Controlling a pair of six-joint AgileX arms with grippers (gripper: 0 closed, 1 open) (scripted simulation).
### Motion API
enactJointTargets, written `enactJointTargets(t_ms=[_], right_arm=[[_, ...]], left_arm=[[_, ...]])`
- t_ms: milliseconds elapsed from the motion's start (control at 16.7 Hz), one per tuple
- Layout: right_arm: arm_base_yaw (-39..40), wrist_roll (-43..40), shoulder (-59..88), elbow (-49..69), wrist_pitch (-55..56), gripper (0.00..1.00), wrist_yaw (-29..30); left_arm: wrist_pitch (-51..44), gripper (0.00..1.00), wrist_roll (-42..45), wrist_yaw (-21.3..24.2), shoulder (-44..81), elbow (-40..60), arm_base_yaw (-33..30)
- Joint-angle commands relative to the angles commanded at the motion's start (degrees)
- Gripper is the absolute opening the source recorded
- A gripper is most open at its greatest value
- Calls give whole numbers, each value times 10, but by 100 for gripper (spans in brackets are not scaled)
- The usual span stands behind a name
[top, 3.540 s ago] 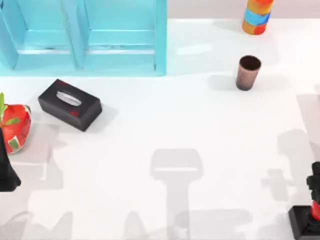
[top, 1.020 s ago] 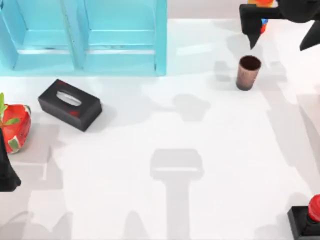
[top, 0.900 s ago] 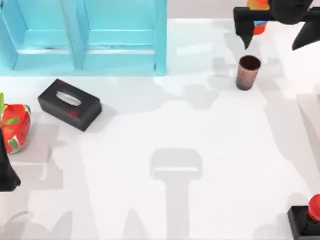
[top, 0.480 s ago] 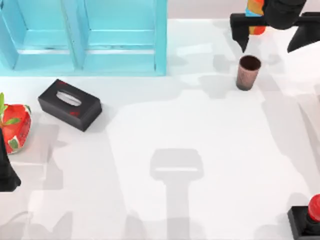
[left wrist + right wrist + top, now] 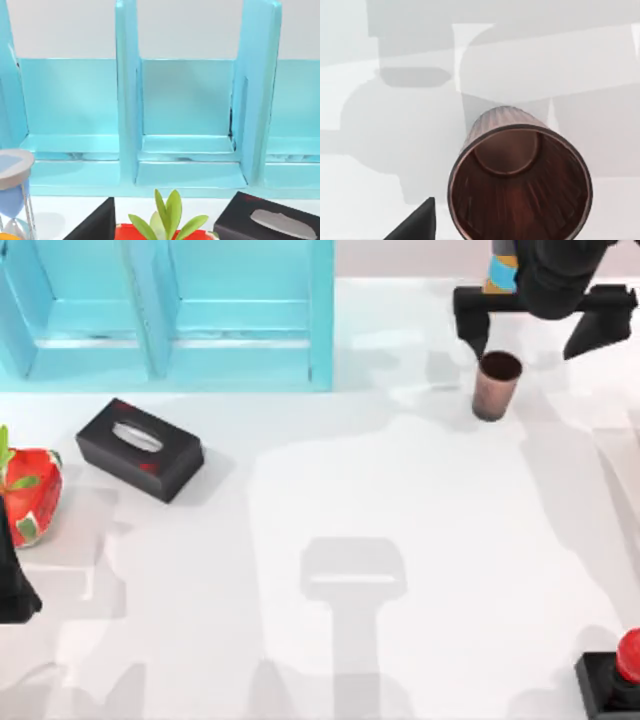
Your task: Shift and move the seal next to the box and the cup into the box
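White bench, shadow-dappled. Resting on it: turquoise box with open compartments along the far left. Black tissue box just in front of it, lying at an angle. Red pot with green leaves at the left edge. Brown cup upright at far right, striped cylinder behind it. Seal at the near right corner, well apart from the rest.

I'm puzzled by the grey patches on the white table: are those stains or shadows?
Shadows: in the top view, soft grey shapes lie across the table, some falling beside the cup under the right gripper; in the right wrist view, similar overlapping grey shapes surround the cup.
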Motion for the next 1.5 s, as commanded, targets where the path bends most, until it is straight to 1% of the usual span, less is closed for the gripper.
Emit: enactJointTargets(t_ms=[240,540,1320,1380,1500], right_arm=[[-2,-2,12,-61,73,100,0],[-3,-3,13,-69,83,100,0],[-3,-3,13,-69,83,2,0],[-3,-3,13,-69,83,0,0],[-3,-3,13,-69,83,0,0]], left_arm=[[0,100,0,0,0,0,0],[0,100,0,0,0,0,0],[0,100,0,0,0,0,0],[0,100,0,0,0,0,0],[0,100,0,0,0,0,0]])
